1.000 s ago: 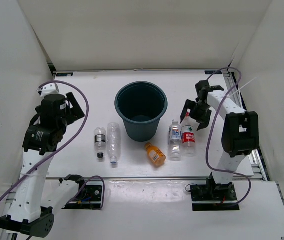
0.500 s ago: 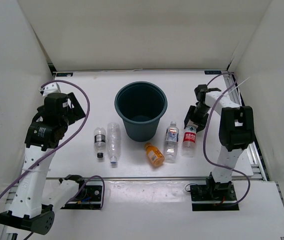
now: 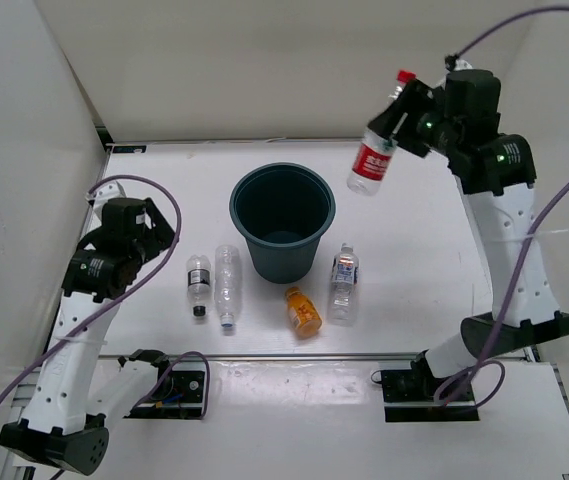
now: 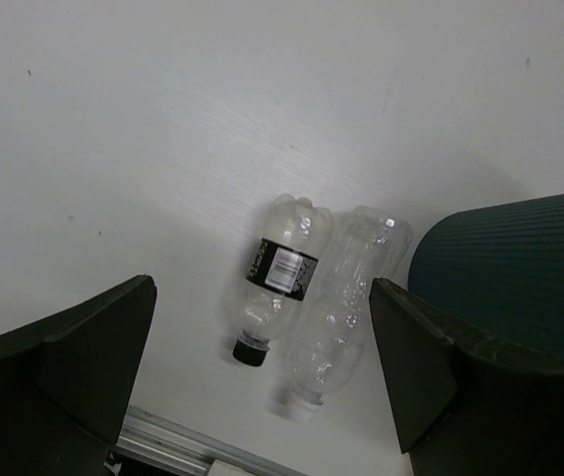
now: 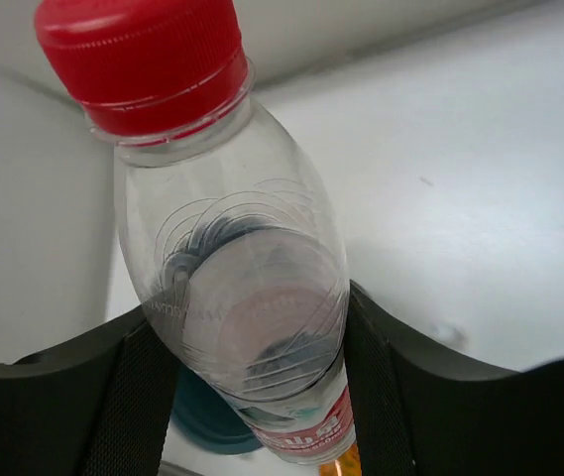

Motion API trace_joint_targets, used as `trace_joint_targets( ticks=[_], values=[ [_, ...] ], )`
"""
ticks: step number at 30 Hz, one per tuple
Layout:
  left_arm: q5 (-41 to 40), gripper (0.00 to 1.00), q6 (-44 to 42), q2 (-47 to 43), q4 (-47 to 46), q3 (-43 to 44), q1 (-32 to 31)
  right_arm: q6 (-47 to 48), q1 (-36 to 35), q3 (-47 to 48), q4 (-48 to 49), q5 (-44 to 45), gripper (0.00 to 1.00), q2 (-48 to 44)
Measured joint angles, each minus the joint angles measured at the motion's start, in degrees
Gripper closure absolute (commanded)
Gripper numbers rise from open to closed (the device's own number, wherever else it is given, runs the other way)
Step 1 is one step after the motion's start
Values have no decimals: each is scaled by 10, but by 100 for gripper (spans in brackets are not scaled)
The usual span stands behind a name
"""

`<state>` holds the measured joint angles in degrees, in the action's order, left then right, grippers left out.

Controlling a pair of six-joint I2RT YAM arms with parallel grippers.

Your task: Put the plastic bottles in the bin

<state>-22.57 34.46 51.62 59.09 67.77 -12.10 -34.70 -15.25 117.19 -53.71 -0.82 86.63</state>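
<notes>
My right gripper [image 3: 399, 125] [image 5: 252, 347] is shut on the red-capped, red-labelled bottle [image 3: 376, 150] [image 5: 232, 258], held high in the air to the right of the bin [image 3: 283, 218]. The bin's dark rim [image 5: 202, 421] shows below the bottle in the right wrist view. On the table lie a black-capped bottle [image 3: 199, 283] [image 4: 277, 273] and a plain clear bottle [image 3: 227, 284] [image 4: 341, 307] left of the bin, with an orange bottle [image 3: 302, 311] and a blue-labelled bottle [image 3: 343, 281] in front of it. My left gripper [image 3: 149, 228] [image 4: 262, 387] hangs open above the two left bottles.
White walls enclose the table on three sides. A metal rail [image 3: 314, 355] runs along the table's near edge. Purple cables [image 3: 154, 260] loop from both arms. The bin's ribbed wall [image 4: 519, 268] is at the right of the left wrist view.
My right gripper shut on the red-capped bottle on the table and lifted it high toward the back. The blue-labelled and orange bottles shifted slightly. The left arm dropped a little.
</notes>
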Motion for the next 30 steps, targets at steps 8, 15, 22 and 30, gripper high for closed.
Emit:
trace_joint_targets(
  ticks=[8, 15, 22, 30],
  values=[
    [28, 0, 52, 18, -13, -79, 0, 62, -202, 135, 56, 39, 10, 128],
    [38, 0, 74, 66, -14, -83, 0, 61, -229, 57, -1, 84, 0, 168],
    [34, 0, 68, 42, -39, -84, 0, 15, -2, -180, 22, 75, 0, -100],
    [24, 0, 52, -17, -76, -116, 0, 14, 48, -497, 80, -70, 3, -145]
  ],
)
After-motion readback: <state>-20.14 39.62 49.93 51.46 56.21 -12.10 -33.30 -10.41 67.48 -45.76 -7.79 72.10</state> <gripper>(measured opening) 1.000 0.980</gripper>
